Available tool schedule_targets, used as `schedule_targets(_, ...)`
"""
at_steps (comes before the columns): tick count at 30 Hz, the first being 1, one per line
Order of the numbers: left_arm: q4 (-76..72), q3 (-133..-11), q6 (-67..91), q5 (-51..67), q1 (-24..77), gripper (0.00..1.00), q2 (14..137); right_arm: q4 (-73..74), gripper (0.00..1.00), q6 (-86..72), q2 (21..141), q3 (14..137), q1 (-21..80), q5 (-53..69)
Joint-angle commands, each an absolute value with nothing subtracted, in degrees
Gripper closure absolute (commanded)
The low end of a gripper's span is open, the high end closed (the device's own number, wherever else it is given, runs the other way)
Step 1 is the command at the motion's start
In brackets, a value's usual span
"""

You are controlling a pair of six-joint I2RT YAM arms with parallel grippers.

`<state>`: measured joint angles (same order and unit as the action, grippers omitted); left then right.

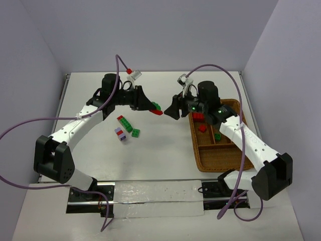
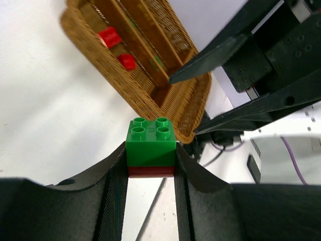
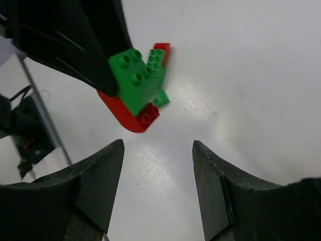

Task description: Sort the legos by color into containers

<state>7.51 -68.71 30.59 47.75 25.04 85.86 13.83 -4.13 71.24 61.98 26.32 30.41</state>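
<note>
Left fingers (image 2: pixel 118 168) clenched on green-over-red lego stack (image 2: pixel 150 143), mid-air above desk (image 1: pixel 165 155), left of wicker tray (image 1: pixel 220 168). Right fingers (image 3: pixel 98 186) released, facing it: should square onto protruding red piece (image 3: pixel 128 120), clamp firmly, then pull.

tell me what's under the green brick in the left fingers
A red piece is stuck under the green brick, jutting out past it in the right wrist view. The left fingers cover both sides, so the rest of it is hidden.

Bright even light, soft shadows, mild sheen on the white table (image 3: pixel 200 100).
</note>
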Motion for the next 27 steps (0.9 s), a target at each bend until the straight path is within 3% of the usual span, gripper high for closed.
schedule_targets(1,9.55,-69.87,21.31,57.74,24.96,1.00,84.90,14.92,0.36,-5.80,73.82,67.84,25.23,44.09)
schedule_targets(13,10.54,-71.73,19.37,59.45,24.79,1.00,85.08,19.51,0.36,-2.54,77.56,70.65,28.04,38.93)
schedule_targets(27,10.34,-70.04,13.63,64.18,24.79,1.00,81.70,17.60,0.40,-5.25,85.00,73.11,27.33,55.71)
